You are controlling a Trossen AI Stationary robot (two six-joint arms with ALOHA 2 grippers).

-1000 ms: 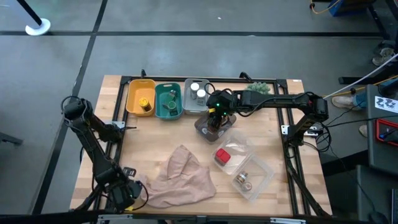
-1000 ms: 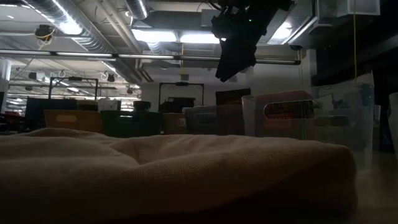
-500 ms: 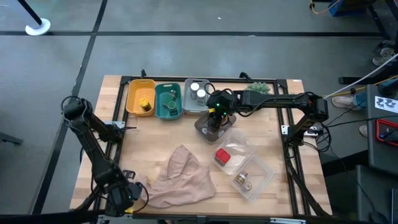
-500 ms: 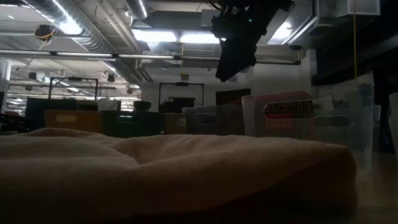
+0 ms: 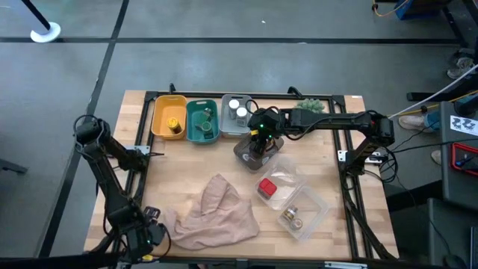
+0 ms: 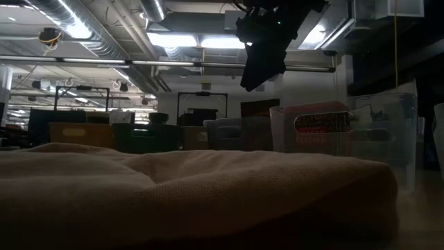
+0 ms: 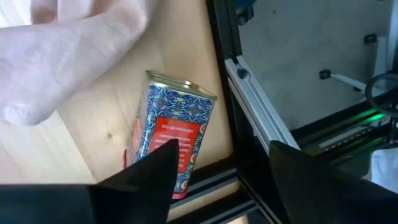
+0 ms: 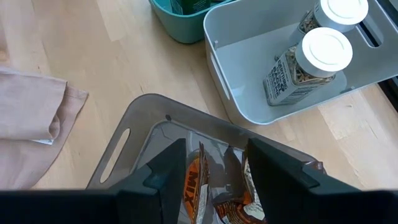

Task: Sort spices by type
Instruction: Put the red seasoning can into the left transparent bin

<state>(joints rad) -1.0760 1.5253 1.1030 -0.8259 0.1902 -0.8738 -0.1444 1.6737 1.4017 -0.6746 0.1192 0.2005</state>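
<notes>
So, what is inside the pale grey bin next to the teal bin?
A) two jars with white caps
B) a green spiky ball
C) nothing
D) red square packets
A: the right wrist view shows two white-capped spice jars standing in the pale grey bin, which sits beside the teal bin.

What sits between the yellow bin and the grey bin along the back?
The teal bin sits between the yellow bin and the grey bin, seen in the high view.

Grey concrete floor (image 5: 224, 63) surrounds the wooden bench (image 5: 179, 168), while bright ceiling strip lights (image 6: 187, 42) and pipes (image 6: 104, 31) hang over dim, distant desks (image 6: 83, 132).
</notes>
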